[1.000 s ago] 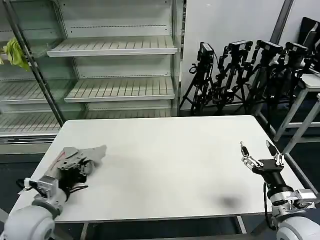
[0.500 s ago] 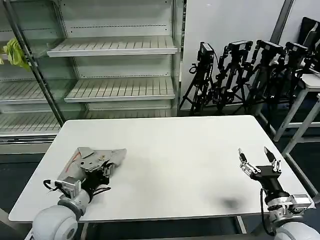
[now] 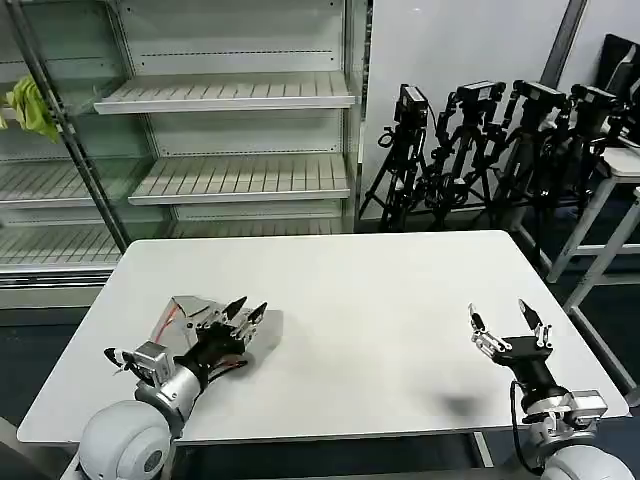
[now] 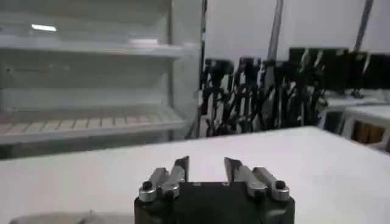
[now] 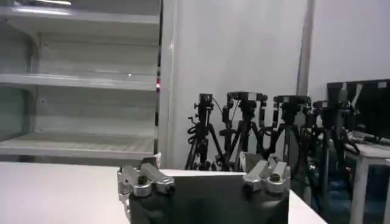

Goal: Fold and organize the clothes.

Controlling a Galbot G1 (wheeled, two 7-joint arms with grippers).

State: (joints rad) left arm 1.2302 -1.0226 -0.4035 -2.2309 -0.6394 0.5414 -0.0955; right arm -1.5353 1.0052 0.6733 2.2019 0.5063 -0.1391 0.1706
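Nearest me, low at the front of the white table [image 3: 380,300], my left gripper [image 3: 243,311] sits at the left side with its fingers spread, tips pointing toward the middle of the table. It holds nothing. From the left wrist camera the two fingers [image 4: 180,168] stand apart with bare tabletop ahead. My right gripper [image 3: 505,325] hovers near the table's front right corner, also spread and empty, well apart from the shirt.

The T-shirt [image 3: 188,316] lies folded under and just behind my left gripper, a flat light grey bundle with a thin red-orange line along one fold. No sleeves or hem can be made out; it is folded flat.

I judge the folding is all but done.

Behind the table stand empty shelves [image 3: 230,95] and a row of black tripods [image 3: 480,150].
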